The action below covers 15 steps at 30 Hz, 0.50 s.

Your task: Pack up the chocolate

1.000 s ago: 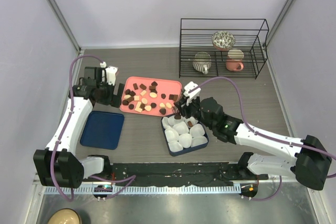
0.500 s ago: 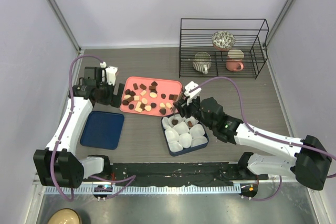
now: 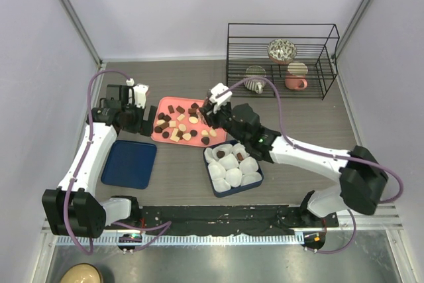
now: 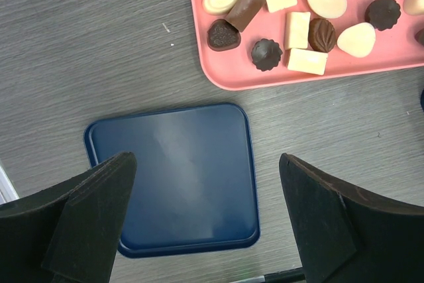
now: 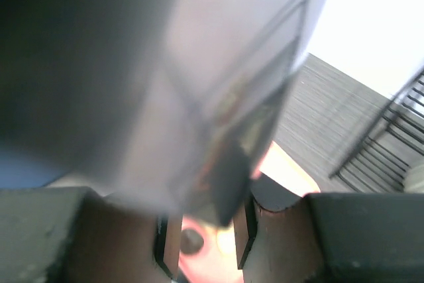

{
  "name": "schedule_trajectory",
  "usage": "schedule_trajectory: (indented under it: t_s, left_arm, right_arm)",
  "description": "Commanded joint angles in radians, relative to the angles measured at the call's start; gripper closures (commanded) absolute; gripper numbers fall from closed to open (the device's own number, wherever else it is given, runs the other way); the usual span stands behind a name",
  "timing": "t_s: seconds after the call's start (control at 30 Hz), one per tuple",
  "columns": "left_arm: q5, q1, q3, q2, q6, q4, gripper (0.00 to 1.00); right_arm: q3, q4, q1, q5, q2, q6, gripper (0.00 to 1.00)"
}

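Chocolate pieces, dark, mid-brown and cream, lie mostly on the pink rectangular plastic tray. Two sit in white crinkled paper cups inside the dark blue box. Left gripper spread wide, empty, above the flat dark blue lid. Right gripper over the tray; wrist view blurred, cannot tell its jaws.

Lab test cell, plain panel walls

Right hand over pink tray

The grey bench carries a pink tray, a flat blue tray, a blue box and a wire rack.
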Motion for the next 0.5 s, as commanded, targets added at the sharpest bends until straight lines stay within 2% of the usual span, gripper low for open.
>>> schedule_trajectory:
  t_s: [0.0, 0.13, 0.37, 0.47]
  left_arm:
    - [0.008, 0.003, 0.017, -0.036, 0.015, -0.008, 0.05]
    - [0.003, 0.003, 0.013, -0.039, 0.020, -0.003, 0.05]
    - [0.005, 0.003, 0.002, -0.029, 0.027, 0.008, 0.06]
    - [0.000, 0.003, -0.006, -0.032, 0.035, 0.012, 0.06]
  right_arm:
    - [0.100, 0.122, -0.029, -0.043, 0.106, -0.026, 0.65]
    - [0.172, 0.158, -0.074, -0.069, 0.235, -0.018, 0.66]
    - [0.235, 0.178, -0.118, -0.097, 0.347, 0.004, 0.64]
    - [0.234, 0.178, -0.126, -0.086, 0.372, 0.004, 0.57]
